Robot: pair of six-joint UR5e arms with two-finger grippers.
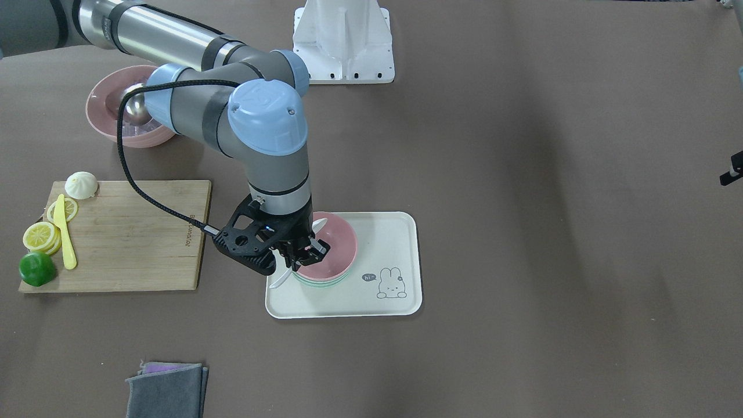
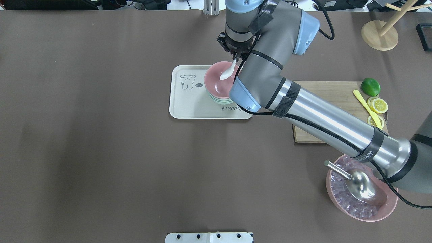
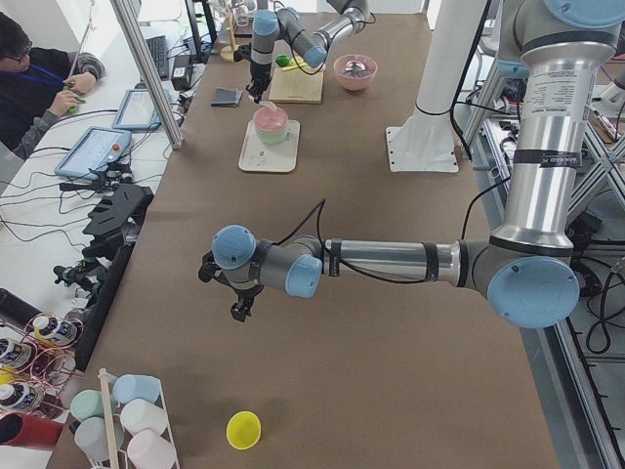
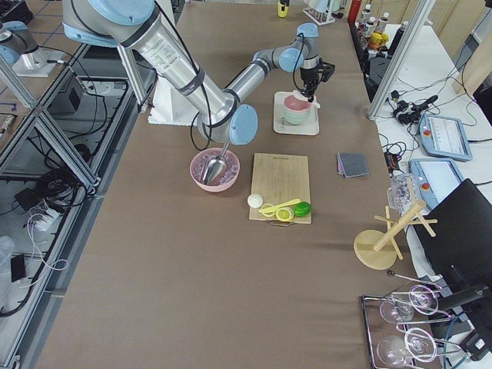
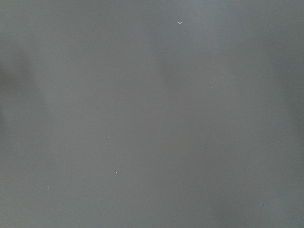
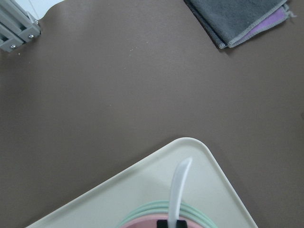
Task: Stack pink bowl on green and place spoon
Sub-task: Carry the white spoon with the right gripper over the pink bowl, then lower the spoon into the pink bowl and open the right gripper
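Note:
The pink bowl (image 1: pixel 335 247) sits nested in the green bowl (image 1: pixel 316 284) on the cream rabbit tray (image 1: pixel 386 232). The stack also shows in the overhead view, pink (image 2: pixel 218 86) over green (image 2: pixel 220 100). My right gripper (image 1: pixel 303 255) is shut on the white spoon (image 2: pixel 226 72), which it holds tilted, scoop end down inside the pink bowl. In the right wrist view the spoon handle (image 6: pixel 178 187) sticks out over the tray (image 6: pixel 142 190). My left gripper (image 3: pixel 239 305) hovers far off over bare table. I cannot tell whether it is open or shut.
A wooden cutting board (image 1: pixel 133 244) holds a lime (image 1: pixel 37 269), lemon slices (image 1: pixel 42 235), a yellow knife (image 1: pixel 66 232) and a bun (image 1: pixel 81 185). A pink bowl of ice with a metal scoop (image 2: pixel 361 189) stands nearby. Folded grey cloths (image 1: pixel 167 390) lie by the edge.

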